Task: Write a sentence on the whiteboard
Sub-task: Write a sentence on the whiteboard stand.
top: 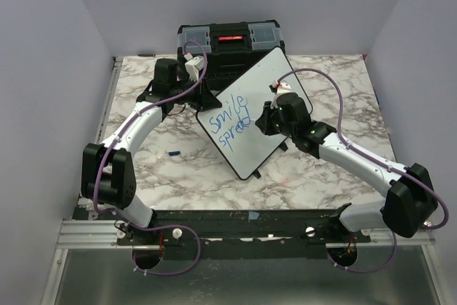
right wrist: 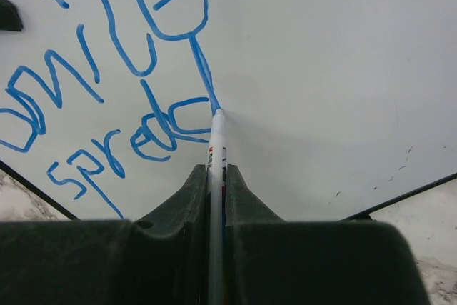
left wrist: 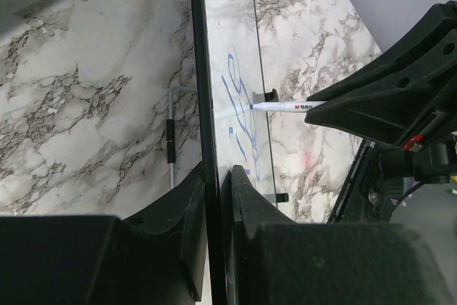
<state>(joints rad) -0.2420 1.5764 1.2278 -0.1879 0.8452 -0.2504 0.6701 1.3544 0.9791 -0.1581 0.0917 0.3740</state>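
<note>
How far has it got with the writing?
Done: the sentence so far reads "Smile" with "sprea" under it, blue on the whiteboard. In hand: the right gripper holds a marker, tip on the board, apparently finishing the "d" of "spread", while the left gripper clamps the board's rim. Left: any further words; the board's right part is bare.

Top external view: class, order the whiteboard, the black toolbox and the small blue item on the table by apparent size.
1. whiteboard, largest, though held up nearer the camera.
2. black toolbox, partly hidden behind it.
3. small blue item, by far smallest.
</note>
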